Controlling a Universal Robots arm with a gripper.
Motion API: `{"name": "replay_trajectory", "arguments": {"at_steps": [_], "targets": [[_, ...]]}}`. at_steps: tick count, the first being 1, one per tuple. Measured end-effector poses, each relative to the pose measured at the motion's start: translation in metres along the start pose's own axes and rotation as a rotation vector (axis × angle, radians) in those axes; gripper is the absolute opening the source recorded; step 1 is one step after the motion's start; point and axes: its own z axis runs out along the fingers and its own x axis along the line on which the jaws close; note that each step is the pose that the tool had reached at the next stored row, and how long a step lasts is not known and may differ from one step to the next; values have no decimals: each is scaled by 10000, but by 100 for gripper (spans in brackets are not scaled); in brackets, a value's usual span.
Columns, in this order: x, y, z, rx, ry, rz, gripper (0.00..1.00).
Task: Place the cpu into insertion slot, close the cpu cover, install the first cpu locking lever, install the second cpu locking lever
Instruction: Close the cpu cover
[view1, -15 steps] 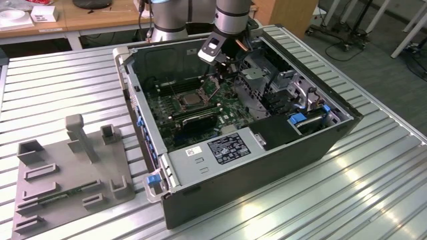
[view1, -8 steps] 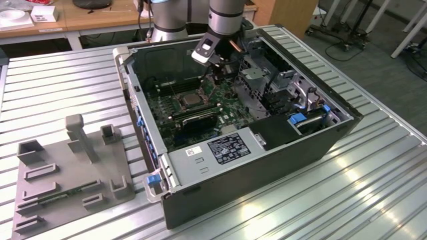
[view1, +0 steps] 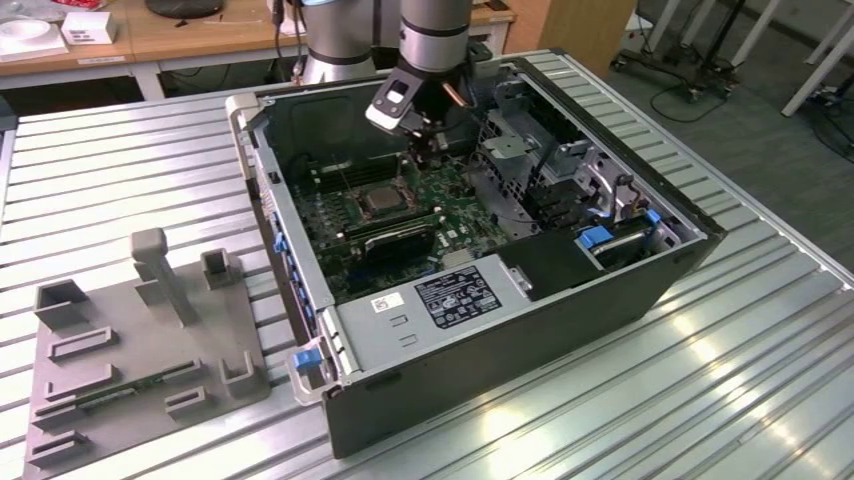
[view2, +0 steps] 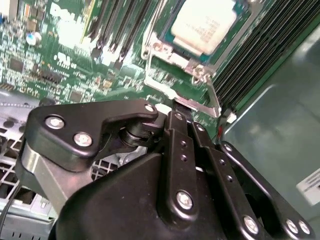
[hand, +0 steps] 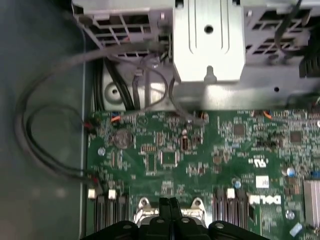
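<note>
The gripper (hand: 168, 204) has its fingers pressed together and holds nothing. Its tips sit low by the socket's edge, near a lever (view2: 212, 95). The cpu (view2: 202, 22) lies seated in the socket, and the cover (view2: 172, 56) seems down around it. This looks like lever work: press on the rod alone, steadily, clear of the memory slots (view2: 265, 50) beside it.

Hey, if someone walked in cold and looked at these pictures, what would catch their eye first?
Most likely the open computer case on the slatted metal table, with the robot arm reaching down into it and the gripper hanging just above the green motherboard. In the second wrist view, the cpu with its pale metal top lies on that board just beyond the gripper. A grey fixture tray lies at the exterior view's left.
</note>
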Motion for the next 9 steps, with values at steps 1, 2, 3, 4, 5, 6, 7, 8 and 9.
{"name": "replay_trajectory", "arguments": {"at_steps": [1, 2, 3, 4, 5, 6, 7, 8, 9], "targets": [[1, -27, -1, -8, 0, 0, 11], [1, -52, -2, -14, 0, 0, 11], [2, -77, -3, -21, -1, 0, 11], [2, -102, -4, -27, -2, -2, 11], [3, -128, -5, -35, -1, -3, 11], [4, -155, -6, -43, 1, -3, 11], [4, -182, -6, -51, 2, -3, 11], [5, -211, -8, -61, 1, -4, 11], [6, -237, -9, -71, 2, -4, 11]]}}
